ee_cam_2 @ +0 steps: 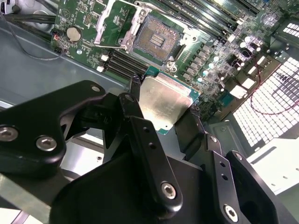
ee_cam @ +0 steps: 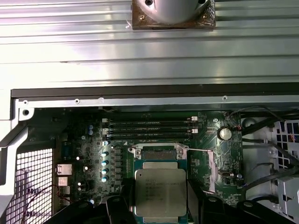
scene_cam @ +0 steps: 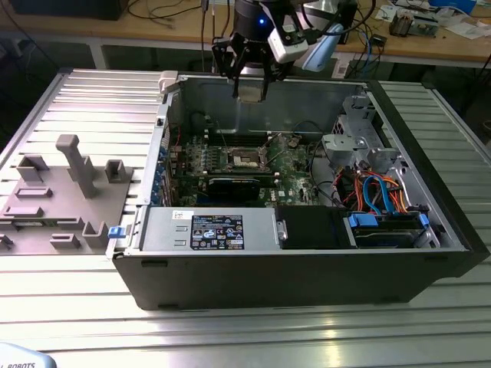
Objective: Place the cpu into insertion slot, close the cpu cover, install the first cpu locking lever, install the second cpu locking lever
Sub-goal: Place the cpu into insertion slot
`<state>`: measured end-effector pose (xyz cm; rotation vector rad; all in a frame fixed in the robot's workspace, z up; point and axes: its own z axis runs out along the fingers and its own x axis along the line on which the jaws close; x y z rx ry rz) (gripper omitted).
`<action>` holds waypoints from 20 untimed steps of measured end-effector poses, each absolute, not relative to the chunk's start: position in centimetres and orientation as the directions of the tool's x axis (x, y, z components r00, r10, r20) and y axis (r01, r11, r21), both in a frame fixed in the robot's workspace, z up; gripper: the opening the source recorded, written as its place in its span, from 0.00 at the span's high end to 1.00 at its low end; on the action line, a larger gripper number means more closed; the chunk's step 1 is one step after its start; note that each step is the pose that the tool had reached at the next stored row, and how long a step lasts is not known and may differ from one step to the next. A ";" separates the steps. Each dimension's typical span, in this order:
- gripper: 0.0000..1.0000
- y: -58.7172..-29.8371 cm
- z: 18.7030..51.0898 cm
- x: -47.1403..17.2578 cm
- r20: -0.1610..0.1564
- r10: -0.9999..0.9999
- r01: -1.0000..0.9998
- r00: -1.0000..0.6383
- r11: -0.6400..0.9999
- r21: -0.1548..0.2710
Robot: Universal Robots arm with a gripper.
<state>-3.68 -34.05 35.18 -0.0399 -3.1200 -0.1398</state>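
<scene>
My gripper is clamped on opposite edges of the cpu, which I judge light, stiff and fragile, above the insertion slot.

cpu in gripper, clear of insertion slot; memory slots just beside insertion slot, on motherboard.
</scene>
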 end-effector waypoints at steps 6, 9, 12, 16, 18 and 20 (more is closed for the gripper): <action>0.45 -34.1 35.1 -3.7 0.019 0.025 0.026 -1.000 0.996 0.089; 0.45 -34.1 35.0 -3.8 0.019 0.025 0.027 -1.000 0.996 0.090; 0.45 -34.1 35.0 -3.9 0.019 0.025 0.026 -1.000 0.996 0.089; 0.45 -34.3 34.8 -4.0 0.019 0.025 0.026 -1.000 0.996 0.089; 0.45 -34.3 34.7 -4.0 0.019 0.025 0.026 -1.000 0.996 0.089; 0.45 -34.3 34.7 -4.0 0.019 0.025 0.026 -1.000 0.996 0.089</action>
